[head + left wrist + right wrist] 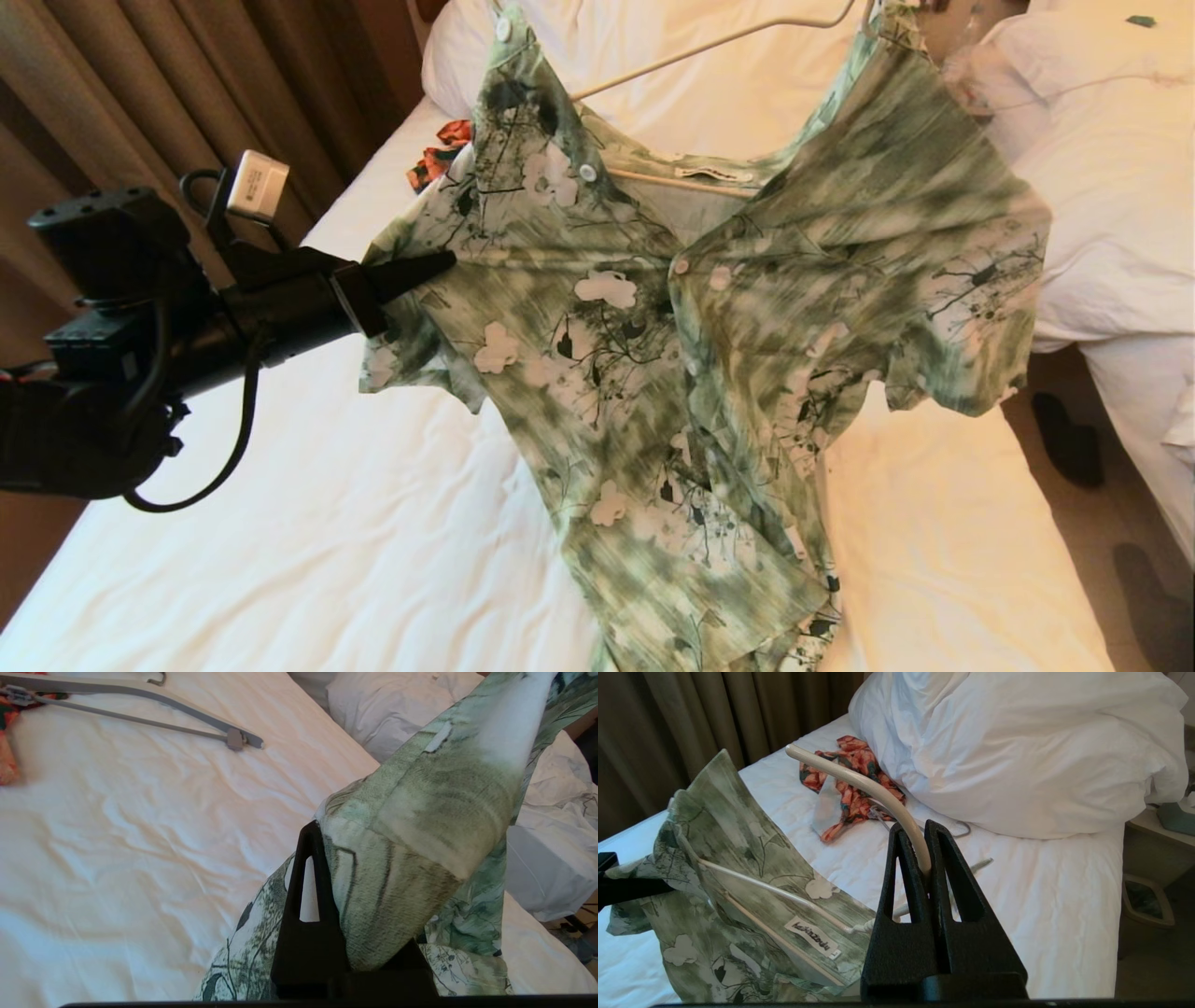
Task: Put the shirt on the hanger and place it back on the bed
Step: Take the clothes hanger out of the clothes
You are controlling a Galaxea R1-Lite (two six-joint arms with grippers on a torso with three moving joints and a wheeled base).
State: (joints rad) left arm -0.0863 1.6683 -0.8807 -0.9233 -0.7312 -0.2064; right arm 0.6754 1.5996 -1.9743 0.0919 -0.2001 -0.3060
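I'm looking down on the bed (280,523), white sheet slightly wrinkled, a big pillow (709,84) at its head and brown curtains (187,84) along my left. The shirt (691,373) hangs in the air over the sheet, lifted clear except perhaps its hem, which runs out of the head view. It is carried on the hanger (859,784), whose cream wire shows at the neckline and inside the collar.

My right gripper (927,858) is closed tight on the hanger's hook, out of sight in the head view. My left gripper (439,264) is clamped on a fold of cloth at the shirt's shoulder and sleeve on my left side.

My worries: I judge that the left shoulder is bunched rather than seated over the hanger's end, so it may slide off when I let go. The thin hook could also twist in the right gripper as I lower, tipping the shirt. The grey hanger (140,704) and orange garment (850,774) near the pillow could get covered if I set down too far up.
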